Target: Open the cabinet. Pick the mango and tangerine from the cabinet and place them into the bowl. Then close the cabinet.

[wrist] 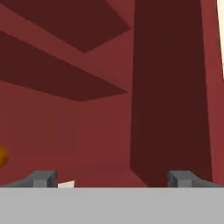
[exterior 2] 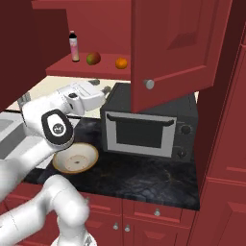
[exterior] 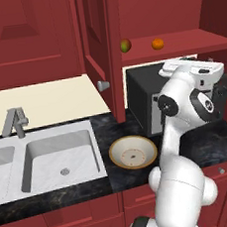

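Fruit sits on the red shelf inside the open cabinet: the mango to the left and the tangerine to its right, near each other but apart, both close to the shelf's front edge. In the right base view a small bottle stands on the same shelf, just left of the mango. The cabinet doors are swung wide, one silver knob facing outward. Below, on the dark stone counter, the bowl rests with nothing in it, just in front of the black microwave and right of the sink. The gripper is raised in front of the open cabinet and the microwave; its fingers stand well apart and hold nothing. At the hand view's left edge an orange sliver shows, probably the tangerine, though too little of it is visible to be certain.
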Tool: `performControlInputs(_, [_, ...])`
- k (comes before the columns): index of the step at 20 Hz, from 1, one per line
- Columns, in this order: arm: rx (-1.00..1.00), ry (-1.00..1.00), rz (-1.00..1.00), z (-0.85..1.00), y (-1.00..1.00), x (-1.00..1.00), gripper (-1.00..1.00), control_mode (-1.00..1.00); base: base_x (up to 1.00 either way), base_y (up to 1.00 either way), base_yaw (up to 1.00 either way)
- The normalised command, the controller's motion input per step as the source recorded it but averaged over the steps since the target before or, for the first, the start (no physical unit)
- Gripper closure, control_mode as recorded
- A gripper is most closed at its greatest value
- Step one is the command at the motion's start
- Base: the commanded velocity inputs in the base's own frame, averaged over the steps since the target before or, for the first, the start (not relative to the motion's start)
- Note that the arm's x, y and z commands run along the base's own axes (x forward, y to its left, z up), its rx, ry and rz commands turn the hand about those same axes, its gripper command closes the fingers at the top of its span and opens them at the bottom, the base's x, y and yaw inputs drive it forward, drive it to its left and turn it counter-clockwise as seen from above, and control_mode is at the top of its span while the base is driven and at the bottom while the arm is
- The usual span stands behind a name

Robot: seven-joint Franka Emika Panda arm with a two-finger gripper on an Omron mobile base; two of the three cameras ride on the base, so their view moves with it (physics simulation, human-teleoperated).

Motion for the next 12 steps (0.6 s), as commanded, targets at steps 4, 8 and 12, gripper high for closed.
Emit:
performControlInputs(4, [0.09,0.12,-0.05,0.00,-0.39,0.94,-1.00,-1.00,0.00,0.00,0.00])
performControlInputs(8, [0.22,0.16,-0.03,0.03,-0.80,0.46,-1.00,-1.00,0.00,0.00,0.00])
performControlInputs(12, [0.13,0.03,-0.05,0.00,-0.78,0.43,-1.00,-1.00,0.00,0.00,0.00])
